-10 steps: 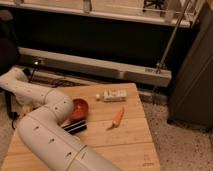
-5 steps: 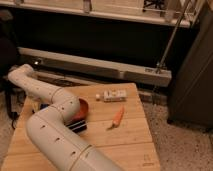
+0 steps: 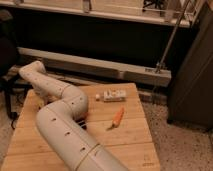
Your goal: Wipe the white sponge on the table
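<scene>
The gripper is hidden past the far end of the arm (image 3: 56, 96), by the far left corner of the table (image 3: 131, 137) — apart or together, I cannot tell. No white sponge shows. Sweeping blind, the elbow could shove the orange piece (image 3: 117, 117) or the white packet (image 3: 114, 95) off.

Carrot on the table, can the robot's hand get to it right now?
Probably yes: the carrot lies uncovered, apart from the white packet; the hand sits over the back left corner of the table.
</scene>
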`<state>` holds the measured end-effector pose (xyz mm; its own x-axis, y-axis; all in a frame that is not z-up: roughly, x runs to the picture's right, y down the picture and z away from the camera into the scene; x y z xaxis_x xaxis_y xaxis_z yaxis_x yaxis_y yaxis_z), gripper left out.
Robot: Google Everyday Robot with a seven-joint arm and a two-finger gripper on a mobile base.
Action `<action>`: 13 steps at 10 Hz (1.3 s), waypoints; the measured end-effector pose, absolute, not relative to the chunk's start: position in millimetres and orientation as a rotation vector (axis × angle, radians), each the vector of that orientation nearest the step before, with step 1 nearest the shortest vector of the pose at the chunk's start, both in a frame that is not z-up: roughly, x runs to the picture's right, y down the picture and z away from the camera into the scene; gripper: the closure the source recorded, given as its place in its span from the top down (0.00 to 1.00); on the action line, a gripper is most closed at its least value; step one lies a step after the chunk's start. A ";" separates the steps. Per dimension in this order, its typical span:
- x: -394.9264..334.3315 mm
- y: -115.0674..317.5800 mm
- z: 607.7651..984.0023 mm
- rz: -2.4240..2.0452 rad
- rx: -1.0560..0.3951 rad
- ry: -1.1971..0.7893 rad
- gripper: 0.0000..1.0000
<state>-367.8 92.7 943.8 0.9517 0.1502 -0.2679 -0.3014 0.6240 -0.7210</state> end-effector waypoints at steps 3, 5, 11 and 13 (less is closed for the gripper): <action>-352.0 100.9 931.2 0.260 -0.895 0.174 0.28; -343.4 111.2 914.9 0.243 -0.908 0.166 0.28; -321.8 160.5 855.7 0.197 -0.939 0.159 0.28; -325.1 178.8 839.2 0.156 -0.943 0.153 0.28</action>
